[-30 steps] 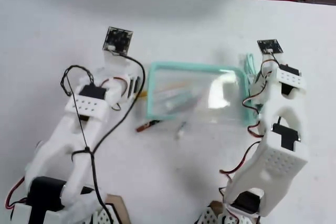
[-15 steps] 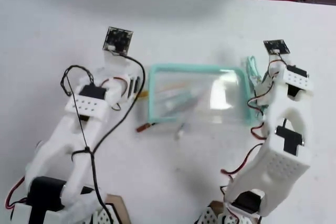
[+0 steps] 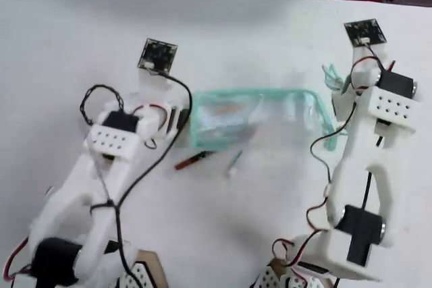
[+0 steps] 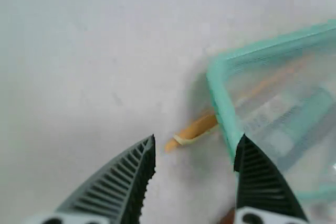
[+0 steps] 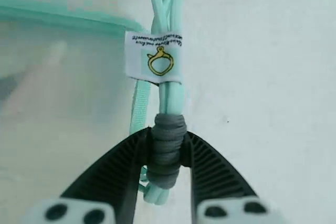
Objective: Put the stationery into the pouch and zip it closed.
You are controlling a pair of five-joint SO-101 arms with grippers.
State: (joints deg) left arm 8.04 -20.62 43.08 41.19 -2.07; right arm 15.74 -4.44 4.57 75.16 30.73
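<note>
The right end effector [image 5: 167, 157] was clenched on the grey wrapped section of the mint cord loop [image 5: 167, 3] of the pouch [image 5: 63, 87]. The left end effector [image 4: 196, 142] stood released, its ribbed black fingers [image 4: 131, 174] straddling an orange pencil [image 4: 194, 129] at the corner of the transparent, mint-trimmed pouch, which lay on the smooth white worktop [image 3: 236, 32]. A red pen [image 3: 192, 160] lay just beside it.

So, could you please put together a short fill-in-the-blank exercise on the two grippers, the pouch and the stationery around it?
1. The right gripper is ____ on the teal cord of the pouch.
2. The left gripper is ____ beside the pouch's corner.
3. The red pen lies on the table, ____ the pouch.
4. The pencil at the pouch's corner is ____ in colour.

Missing words: shut; open; outside; orange.
</note>
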